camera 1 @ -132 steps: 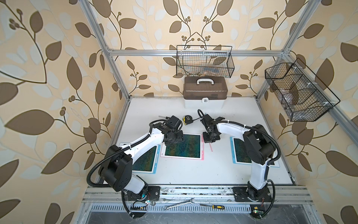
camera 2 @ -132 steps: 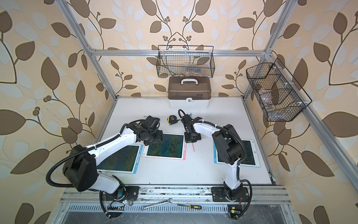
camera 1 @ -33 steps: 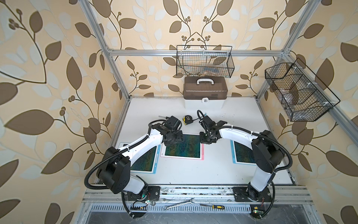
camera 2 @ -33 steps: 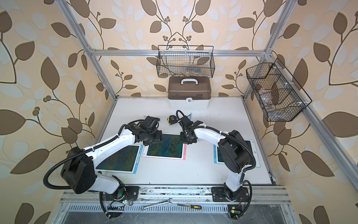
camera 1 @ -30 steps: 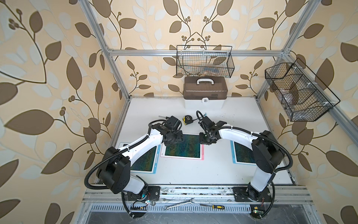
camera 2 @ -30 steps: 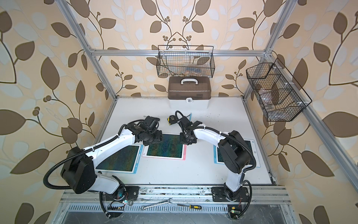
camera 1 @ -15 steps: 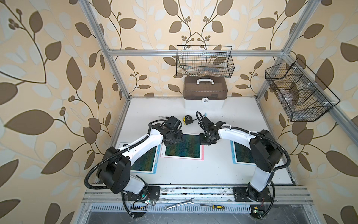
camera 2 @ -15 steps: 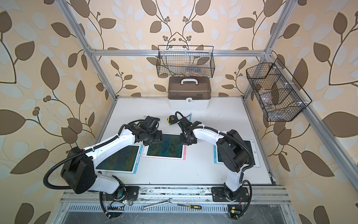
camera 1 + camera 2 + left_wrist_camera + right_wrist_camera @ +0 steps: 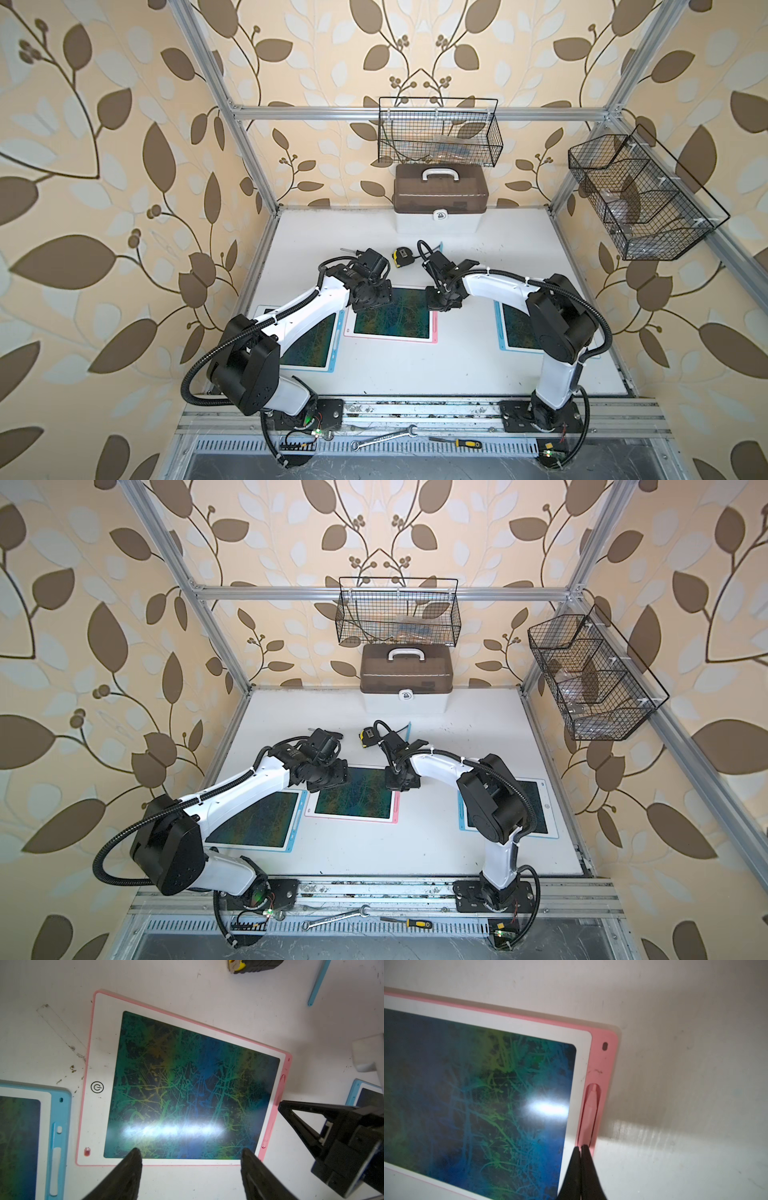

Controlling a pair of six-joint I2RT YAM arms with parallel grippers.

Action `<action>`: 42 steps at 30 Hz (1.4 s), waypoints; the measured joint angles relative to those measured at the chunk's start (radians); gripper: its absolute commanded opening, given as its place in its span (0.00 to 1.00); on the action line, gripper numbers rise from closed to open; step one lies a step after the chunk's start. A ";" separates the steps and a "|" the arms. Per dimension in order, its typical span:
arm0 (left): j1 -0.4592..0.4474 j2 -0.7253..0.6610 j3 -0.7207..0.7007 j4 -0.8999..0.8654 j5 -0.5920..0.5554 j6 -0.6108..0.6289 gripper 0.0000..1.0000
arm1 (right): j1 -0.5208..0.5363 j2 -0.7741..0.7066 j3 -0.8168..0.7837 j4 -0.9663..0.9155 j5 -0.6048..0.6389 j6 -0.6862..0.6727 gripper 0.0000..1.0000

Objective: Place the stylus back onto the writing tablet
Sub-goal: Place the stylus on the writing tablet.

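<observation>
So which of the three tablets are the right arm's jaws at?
The middle, pink-framed tablet, at its stylus; the left tablet and right tablet have blue frames.

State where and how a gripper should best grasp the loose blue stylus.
Probably mid-shaft, from straight above, jaws across its width: the blue stylus lies flat on the white table, thin and straight, with bare surface on both sides.

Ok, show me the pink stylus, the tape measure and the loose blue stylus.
pink stylus (image 9: 588,1113): right wrist view, middle of its barrel.
tape measure (image 9: 402,256): in a top view, top of its yellow and black case.
blue stylus (image 9: 318,982): left wrist view, middle of its shaft.
</observation>
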 measured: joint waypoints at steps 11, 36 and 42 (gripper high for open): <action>0.000 0.000 0.000 0.000 0.000 0.000 0.76 | 0.000 0.013 0.000 0.003 0.000 -0.004 0.00; 0.000 0.000 -0.023 0.003 -0.001 -0.001 0.76 | 0.026 0.017 0.000 -0.005 0.047 -0.026 0.00; 0.000 -0.008 -0.034 0.003 -0.001 -0.001 0.76 | 0.029 0.017 0.001 -0.009 0.056 -0.027 0.12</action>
